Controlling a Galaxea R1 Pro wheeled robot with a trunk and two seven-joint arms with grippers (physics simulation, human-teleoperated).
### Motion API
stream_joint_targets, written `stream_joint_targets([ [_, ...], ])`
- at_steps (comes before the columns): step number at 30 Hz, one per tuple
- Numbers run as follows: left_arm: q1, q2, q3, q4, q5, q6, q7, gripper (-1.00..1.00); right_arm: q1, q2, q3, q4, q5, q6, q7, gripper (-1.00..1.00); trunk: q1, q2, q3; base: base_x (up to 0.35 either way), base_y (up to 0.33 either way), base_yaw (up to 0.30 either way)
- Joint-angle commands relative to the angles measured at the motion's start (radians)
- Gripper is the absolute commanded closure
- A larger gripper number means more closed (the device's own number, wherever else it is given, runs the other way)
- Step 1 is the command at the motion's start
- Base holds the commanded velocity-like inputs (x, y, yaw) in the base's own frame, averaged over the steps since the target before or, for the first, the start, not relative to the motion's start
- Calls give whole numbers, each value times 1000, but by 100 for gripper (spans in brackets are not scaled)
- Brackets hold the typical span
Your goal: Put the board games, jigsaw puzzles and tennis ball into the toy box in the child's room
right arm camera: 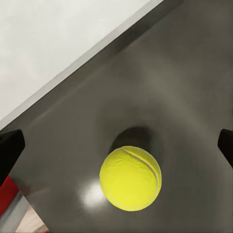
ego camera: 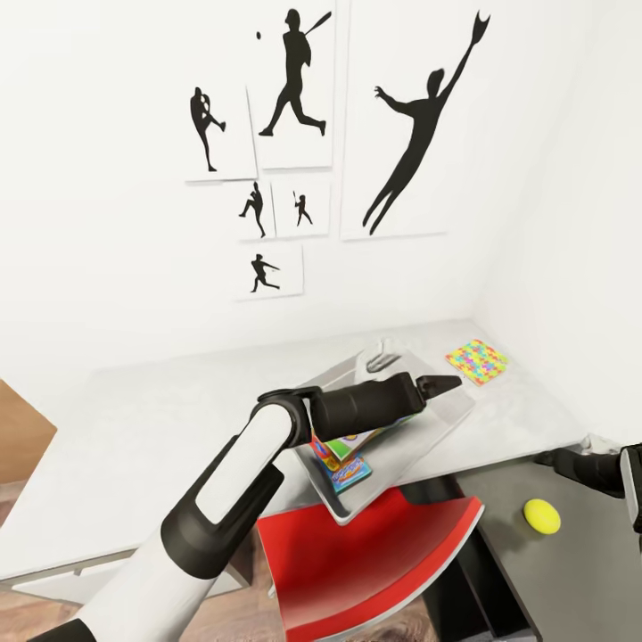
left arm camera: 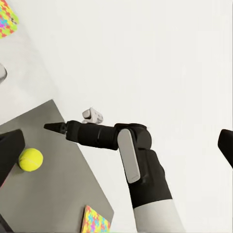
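Fingers (right arm camera: 9,150) of the right gripper spread wide and empty over the tennis ball (right arm camera: 130,178) on the bench (ego camera: 134,446), right of the toy box (ego camera: 428,428) already holding game boxes (ego camera: 349,459), two jigsaw puzzles (ego camera: 477,360) outside; left fingers' state I cannot tell.

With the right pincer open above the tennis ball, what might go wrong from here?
1. The tennis ball lies loose on the table's dark wing; a finger nudging it might send it rolling toward the edge.
2. It sits off-centre between the right pincer fingers, so closing now may squeeze it out.
3. The left arm hangs over the toy box, possibly crowding the drop.
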Motion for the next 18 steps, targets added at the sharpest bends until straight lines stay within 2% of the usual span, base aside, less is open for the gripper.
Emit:
stream_joint_targets([
  [1,0,1,3,-1,17,0,-20,-100,-1,1,-2,-1,10,3,10,-100,1,-2,-4,0,0,0],
  [3,1,5,7,-1,26,0,-67,-100,-1,1,-1,-1,10,3,10,-100,1,-2,-7,0,0,0],
  [6,2,7,11,-1,32,0,-98,-100,-1,1,-1,-1,10,3,10,-100,1,-2,-11,0,0,0],
  [18,4,13,16,-1,42,4,-147,-100,-1,0,0,0,10,3,10,-100,1,-2,-31,0,0,0],
])
